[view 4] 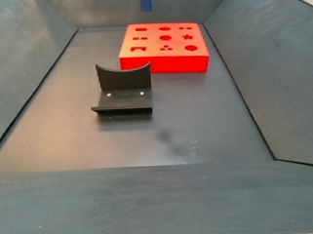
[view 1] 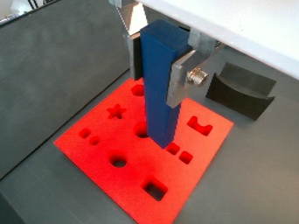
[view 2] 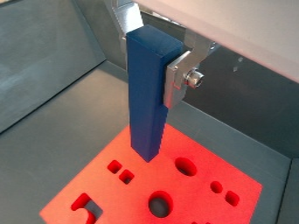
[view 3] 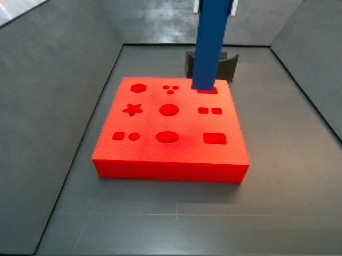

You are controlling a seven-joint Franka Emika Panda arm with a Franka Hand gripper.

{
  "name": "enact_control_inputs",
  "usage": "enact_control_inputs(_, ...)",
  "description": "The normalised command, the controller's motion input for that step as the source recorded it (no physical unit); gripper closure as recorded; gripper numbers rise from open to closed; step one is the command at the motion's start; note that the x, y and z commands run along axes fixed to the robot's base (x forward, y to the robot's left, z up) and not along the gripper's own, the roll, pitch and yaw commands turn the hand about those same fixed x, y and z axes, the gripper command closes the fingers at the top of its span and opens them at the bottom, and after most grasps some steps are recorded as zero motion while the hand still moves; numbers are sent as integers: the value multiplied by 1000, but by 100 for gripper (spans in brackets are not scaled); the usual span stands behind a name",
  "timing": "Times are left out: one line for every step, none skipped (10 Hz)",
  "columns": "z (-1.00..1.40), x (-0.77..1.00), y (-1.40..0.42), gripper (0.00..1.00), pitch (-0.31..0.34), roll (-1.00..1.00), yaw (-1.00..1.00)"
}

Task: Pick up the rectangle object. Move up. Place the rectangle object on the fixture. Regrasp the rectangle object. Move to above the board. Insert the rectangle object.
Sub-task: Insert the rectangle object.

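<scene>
Right up close in both wrist views, the gripper (view 1: 163,66) has its silver plates clamped on the top of the rectangle object (view 2: 149,96), holding it upright. It hangs over the board (view 3: 171,125), lower end near the edge holes at about 1 o'clock. Fixture (view 4: 121,89) sits empty, well apart, so I'd say regrasping's done and only lining up and inserting remain.

Nothing here can be read — no lettering, label, brand or number shows on the red board (view 3: 171,125), the blue rectangle object (view 1: 163,83) or the dark fixture (view 4: 121,89). The gripper (view 2: 163,66), clamped on the bar above the board, carries no visible marking either — just bare silver plates.
</scene>
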Motion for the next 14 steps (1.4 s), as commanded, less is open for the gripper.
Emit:
enact_control_inputs(-291,0,-417,100,-27,227,0)
enact_control_inputs(-311,23,-489,100,-26,236,0)
enact_control_inputs(-266,214,-317,100,-6,153,43)
enact_control_inputs(-266,260,-194,100,0,99,17)
enact_control_inputs(-286,271,-151,100,0,80,14)
enact_control_inputs(-280,209,-123,100,0,64,9)
enact_control_inputs(-289,209,-163,100,0,79,26)
enact_control_inputs(-191,214,-166,100,0,74,9)
enact_control_inputs(-146,189,-146,100,11,63,0)
enact_control_inputs(-137,129,-149,100,0,56,6)
enact_control_inputs(-129,160,-86,100,21,70,69)
enact_control_inputs(-171,171,-11,100,39,76,160)
enact_control_inputs(-211,111,0,100,26,44,249)
enact_control_inputs(-229,0,0,100,0,0,260)
